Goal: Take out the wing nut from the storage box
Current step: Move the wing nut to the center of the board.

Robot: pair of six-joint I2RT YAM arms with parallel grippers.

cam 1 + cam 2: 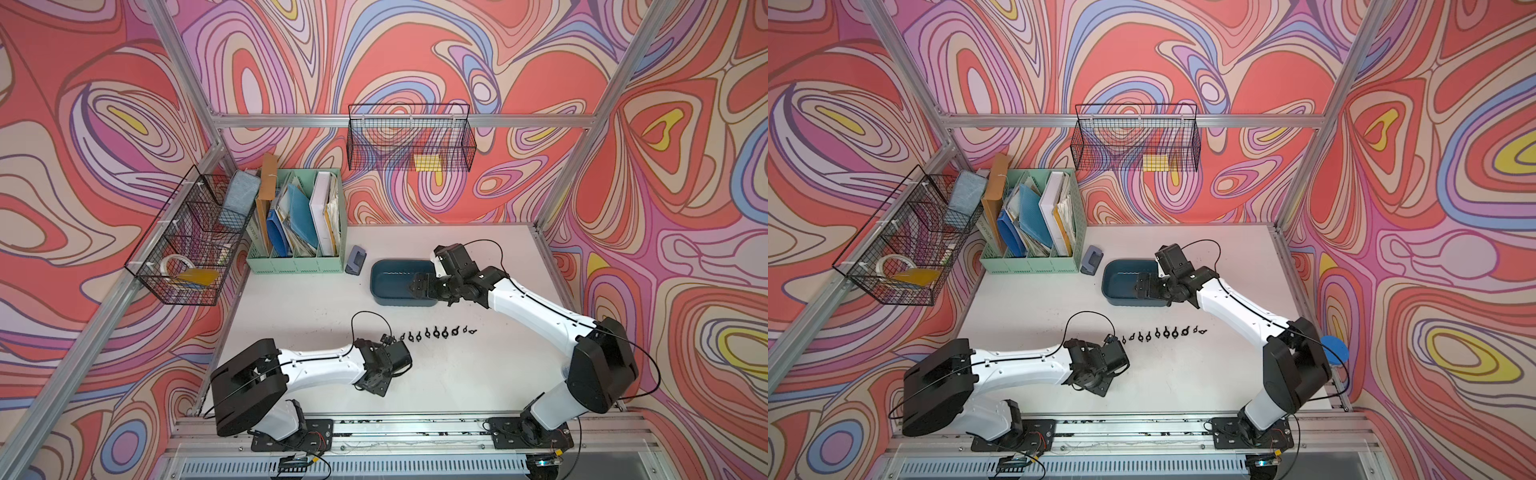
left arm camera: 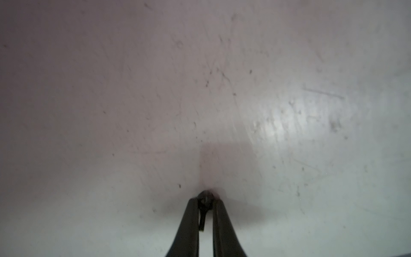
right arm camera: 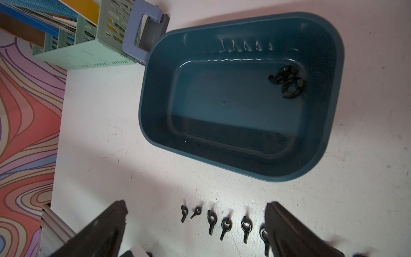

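The storage box is a dark teal tub at the back of the white table. A few black wing nuts lie clumped in one corner of its floor. Several more wing nuts lie in a row on the table in front of the box. My right gripper hangs open above the box's right part, holding nothing. My left gripper points down at the table near the row's left end, shut on a small black wing nut.
A mint-green file organiser and a blue-grey hole punch stand just left of the box. Black wire baskets hang on the left frame and on the back rail. The rail with both arm bases runs along the front edge.
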